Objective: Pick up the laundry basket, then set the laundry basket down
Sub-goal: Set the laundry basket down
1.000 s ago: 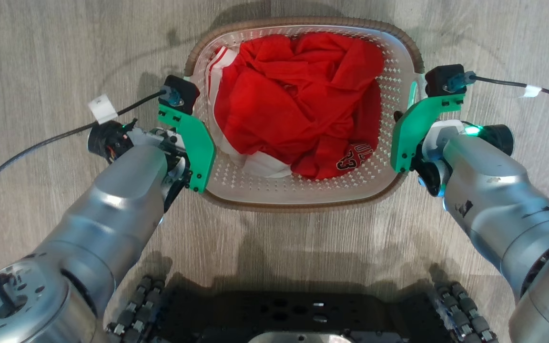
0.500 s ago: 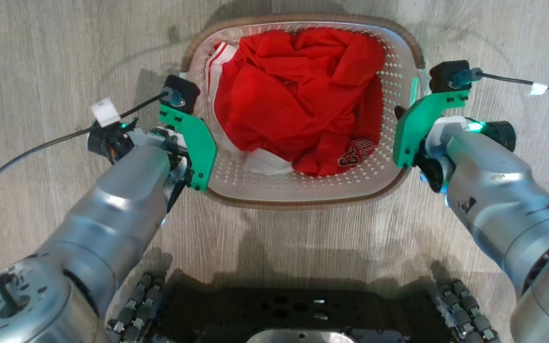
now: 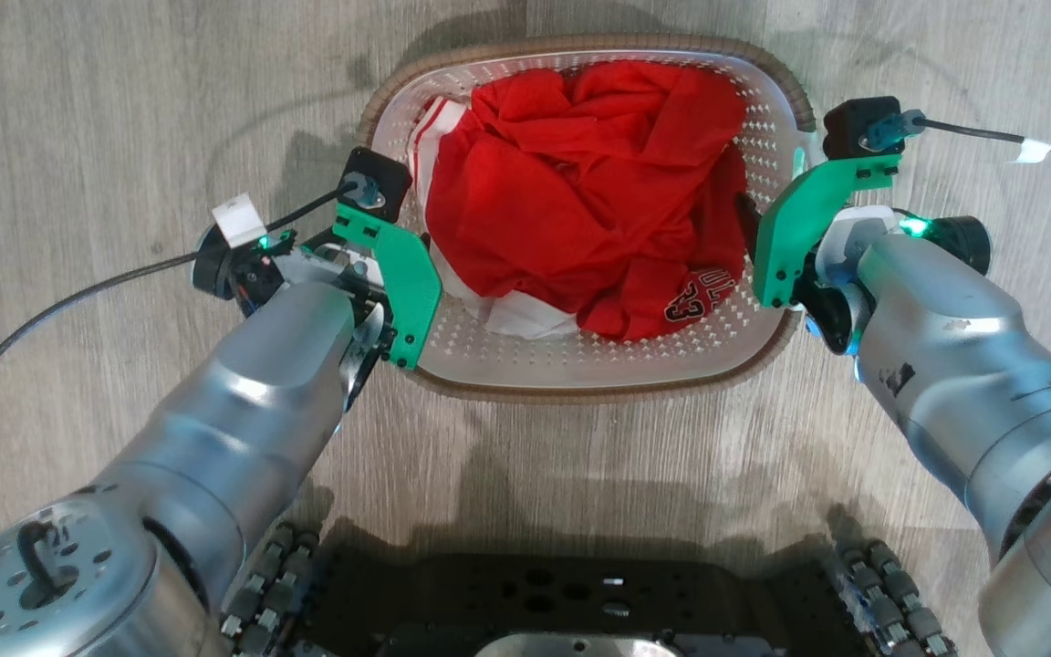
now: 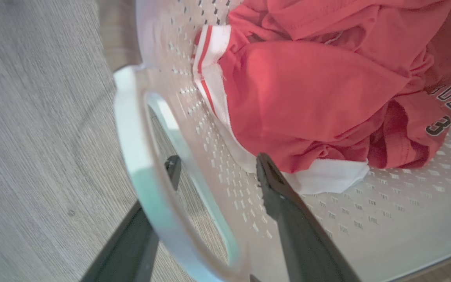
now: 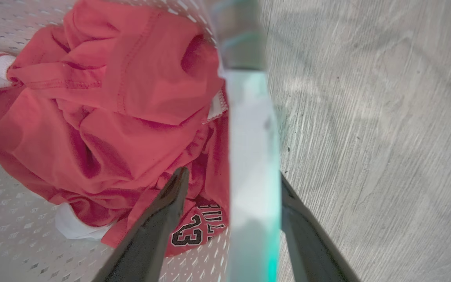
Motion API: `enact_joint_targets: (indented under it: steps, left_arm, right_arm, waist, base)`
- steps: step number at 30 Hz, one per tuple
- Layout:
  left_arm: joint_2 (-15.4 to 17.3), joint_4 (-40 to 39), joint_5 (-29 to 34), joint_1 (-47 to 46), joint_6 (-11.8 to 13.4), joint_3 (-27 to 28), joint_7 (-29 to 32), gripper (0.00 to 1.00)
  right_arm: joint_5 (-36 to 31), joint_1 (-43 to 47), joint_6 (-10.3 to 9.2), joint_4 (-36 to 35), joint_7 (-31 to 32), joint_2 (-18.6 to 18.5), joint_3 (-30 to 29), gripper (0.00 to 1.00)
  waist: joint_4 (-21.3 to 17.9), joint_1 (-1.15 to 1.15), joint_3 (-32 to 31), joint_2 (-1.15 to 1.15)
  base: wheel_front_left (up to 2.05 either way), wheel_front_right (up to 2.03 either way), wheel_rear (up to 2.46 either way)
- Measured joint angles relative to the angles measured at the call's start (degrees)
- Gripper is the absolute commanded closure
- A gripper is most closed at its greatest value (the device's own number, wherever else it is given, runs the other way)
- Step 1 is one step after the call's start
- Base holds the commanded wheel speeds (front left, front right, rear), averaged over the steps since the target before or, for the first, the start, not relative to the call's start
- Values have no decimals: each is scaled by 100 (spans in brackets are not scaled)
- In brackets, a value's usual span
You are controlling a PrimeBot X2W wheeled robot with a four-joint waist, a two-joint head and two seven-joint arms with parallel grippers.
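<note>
Head view: the laundry basket point(image 3: 580, 391) lies between both arms over the pale wood-grain floor point(image 3: 78, 109), with a crumpled red jersey point(image 3: 580, 182) with white trim inside.

Left wrist view: the left gripper point(image 4: 217, 162) straddles the left handle point(image 4: 131, 129), one finger outside and one against the inner wall. It is open, not clamping.

Right wrist view: the right gripper point(image 5: 231, 176) brackets the right handle point(image 5: 251, 137) the same way, and it is equally open.

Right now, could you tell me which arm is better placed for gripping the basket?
Probably right: the right pincer closely straddles the basket handle; the left pincer spans handle and wall loosely.
</note>
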Motion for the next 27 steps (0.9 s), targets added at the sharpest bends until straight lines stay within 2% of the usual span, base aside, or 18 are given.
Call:
enact_joint_targets:
  steps: [15, 27]
  left_arm:
    - [-3, 116, -10, 65, 49, 0, -316, 0]
    - [-9, 432, 211, 753, -59, 5, -515, 0]
  right_arm:
    - [-280, 289, 0, 1, 215, -36, -469, 0]
    - [-611, 886, 0, 3, 199, 55, -945, 0]
  waist:
    - [26, 0, -512, 0]
    - [-69, -1, -1480, 0]
  base:
    - [0, 0, 0]
    - [0, 0, 0]
